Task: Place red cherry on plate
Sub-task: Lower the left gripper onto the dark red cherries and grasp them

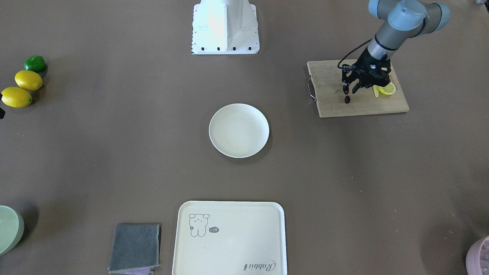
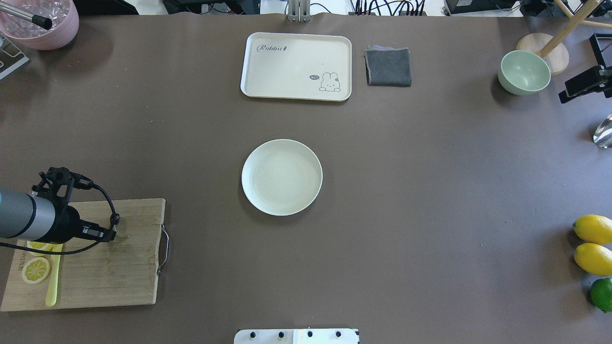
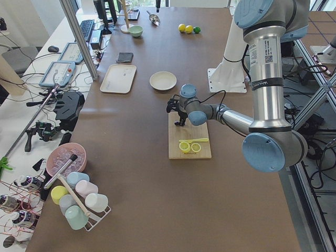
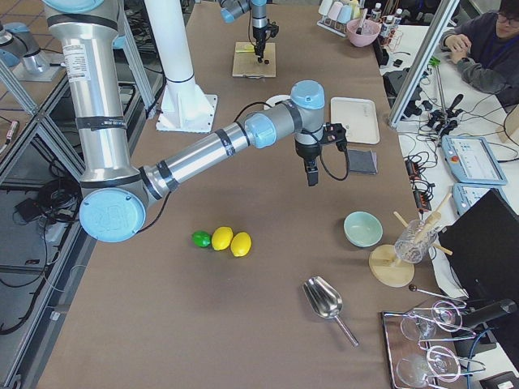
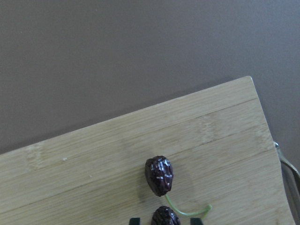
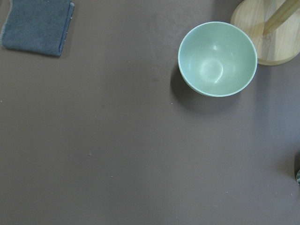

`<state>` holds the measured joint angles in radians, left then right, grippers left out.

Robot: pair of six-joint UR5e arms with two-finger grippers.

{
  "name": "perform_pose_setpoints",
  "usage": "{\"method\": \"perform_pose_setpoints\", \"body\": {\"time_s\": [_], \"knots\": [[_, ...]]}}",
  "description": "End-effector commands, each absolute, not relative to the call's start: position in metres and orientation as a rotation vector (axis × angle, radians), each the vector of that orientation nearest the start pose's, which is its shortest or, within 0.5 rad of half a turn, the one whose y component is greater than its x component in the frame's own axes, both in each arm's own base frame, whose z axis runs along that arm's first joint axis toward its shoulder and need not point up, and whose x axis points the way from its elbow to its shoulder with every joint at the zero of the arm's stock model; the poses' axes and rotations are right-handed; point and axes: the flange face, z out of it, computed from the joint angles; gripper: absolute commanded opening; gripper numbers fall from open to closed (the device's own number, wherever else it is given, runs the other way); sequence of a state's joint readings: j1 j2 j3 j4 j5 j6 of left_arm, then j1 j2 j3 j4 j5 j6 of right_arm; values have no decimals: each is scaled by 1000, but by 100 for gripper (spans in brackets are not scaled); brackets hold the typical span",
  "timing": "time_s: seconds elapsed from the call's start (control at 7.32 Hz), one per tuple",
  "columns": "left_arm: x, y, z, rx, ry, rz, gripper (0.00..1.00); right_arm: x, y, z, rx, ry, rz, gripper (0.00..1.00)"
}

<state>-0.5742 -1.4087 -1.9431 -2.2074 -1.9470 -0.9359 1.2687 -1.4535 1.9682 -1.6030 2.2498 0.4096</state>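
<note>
The red cherry (image 5: pixel 159 175), two tiny dark maroon fruits on a thin green stem, lies on the wooden cutting board (image 1: pixel 366 107) on my left side. In the left wrist view my left gripper (image 5: pixel 165 220) stands open directly over it. Its two fingertips straddle the nearer fruit with a small gap on each side. From the front the same cherry (image 1: pixel 347 99) shows just below the left gripper (image 1: pixel 350 91). The cream-white plate (image 1: pixel 238 130) sits at the table's centre with nothing on it. My right gripper (image 4: pixel 312 180) hangs high over the far right; it is open.
Lemon slices (image 1: pixel 387 88) and a yellow knife (image 2: pixel 52 282) share the board. A rabbit tray (image 2: pixel 296 67) and grey cloth (image 2: pixel 388 67) lie beyond the plate. A pale green bowl (image 6: pixel 217 58) is far right. Two lemons (image 1: pixel 23 88) and a lime (image 1: pixel 35 63) sit near right.
</note>
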Motion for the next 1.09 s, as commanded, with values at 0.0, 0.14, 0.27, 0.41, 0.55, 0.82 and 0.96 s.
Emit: {"method": "perform_pose_setpoints", "body": {"time_s": [0.0, 0.14, 0.27, 0.41, 0.55, 0.82, 0.96], "knots": [[326, -326, 488, 188, 886, 214, 5, -86, -513, 414, 202, -785, -62, 100], [325, -326, 486, 190, 889, 212, 0, -86, -513, 414, 202, -785, -62, 100], [320, -329, 476, 203, 904, 202, 0, -86, -513, 414, 201, -785, -61, 100], [316, -329, 459, 218, 933, 205, 0, -86, -513, 414, 202, -785, -62, 100], [320, -331, 441, 236, 964, 209, 0, -86, -513, 414, 202, -785, -62, 100], [367, -363, 389, 237, 1060, 117, 0, -85, -512, 416, 199, -784, -60, 100], [399, -382, 358, 228, 1111, 67, 0, -84, -509, 423, 189, -779, -55, 100]]}}
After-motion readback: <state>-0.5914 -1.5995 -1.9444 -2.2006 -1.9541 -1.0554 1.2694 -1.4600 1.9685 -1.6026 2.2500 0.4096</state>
